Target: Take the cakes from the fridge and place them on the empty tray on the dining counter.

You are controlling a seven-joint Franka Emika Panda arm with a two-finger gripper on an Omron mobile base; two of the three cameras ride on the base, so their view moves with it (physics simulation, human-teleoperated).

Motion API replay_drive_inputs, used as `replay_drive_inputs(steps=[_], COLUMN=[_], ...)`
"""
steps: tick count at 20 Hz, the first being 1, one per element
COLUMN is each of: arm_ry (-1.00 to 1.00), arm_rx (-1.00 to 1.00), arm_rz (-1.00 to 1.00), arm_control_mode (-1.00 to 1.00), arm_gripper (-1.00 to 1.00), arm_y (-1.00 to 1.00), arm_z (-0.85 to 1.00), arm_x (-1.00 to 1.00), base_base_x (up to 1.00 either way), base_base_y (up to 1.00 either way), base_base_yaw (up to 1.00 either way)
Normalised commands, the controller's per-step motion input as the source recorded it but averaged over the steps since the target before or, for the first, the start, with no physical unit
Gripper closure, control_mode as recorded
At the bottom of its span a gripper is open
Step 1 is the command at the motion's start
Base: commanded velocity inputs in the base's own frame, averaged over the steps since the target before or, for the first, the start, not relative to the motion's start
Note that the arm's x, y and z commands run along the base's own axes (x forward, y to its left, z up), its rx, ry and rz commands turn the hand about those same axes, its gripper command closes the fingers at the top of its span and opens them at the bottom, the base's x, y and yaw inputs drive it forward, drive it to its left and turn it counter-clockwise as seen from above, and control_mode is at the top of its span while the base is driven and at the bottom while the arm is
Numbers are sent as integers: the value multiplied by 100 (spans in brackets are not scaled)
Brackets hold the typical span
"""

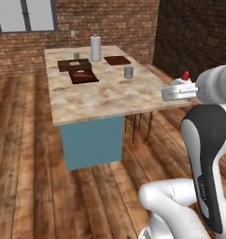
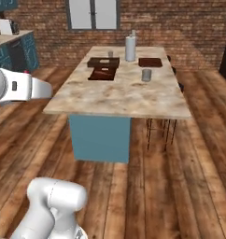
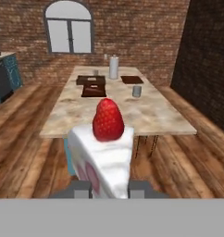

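Note:
My gripper (image 3: 110,187) is shut on a white cake wedge (image 3: 104,157) topped with a red strawberry, held upright between the two fingers. In the left base view the same cake (image 1: 182,80) sits at the tip of my gripper (image 1: 179,87), off the counter's near right corner. The marbled dining counter (image 1: 101,95) stretches ahead. Its flat reddish-brown empty tray (image 1: 117,60) (image 2: 150,62) (image 3: 132,79) lies at the far right, well beyond the cake. The second cake and the fridge are out of view.
On the counter stand a handled brown tray (image 1: 83,76), a deeper brown tray (image 1: 74,64), a tall white cylinder (image 1: 95,48) and a grey cup (image 1: 128,72) just before the empty tray. Stool legs (image 2: 161,128) show under the right side. Teal cabinets (image 2: 12,51) stand far left.

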Motion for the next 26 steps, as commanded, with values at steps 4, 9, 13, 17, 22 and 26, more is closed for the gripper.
replay_drive_inputs(steps=[4,9,13,17,22,26], arm_ry=[0,0,0,0,0,0], arm_rx=[0,0,0,0,0,0], arm_rz=[0,0,0,0,0,0], arm_control_mode=[100,100,100,100,100,100], arm_gripper=[100,100,100,100,100,100], arm_y=[0,0,0,0,0,0], arm_z=[0,0,0,0,0,0], arm_x=[0,0,0,0,0,0], base_base_x=[83,82,82,80,87,79], base_base_y=[-100,-100,-100,-100,-100,-100], base_base_yaw=[-6,-5,-3,0,9,28])
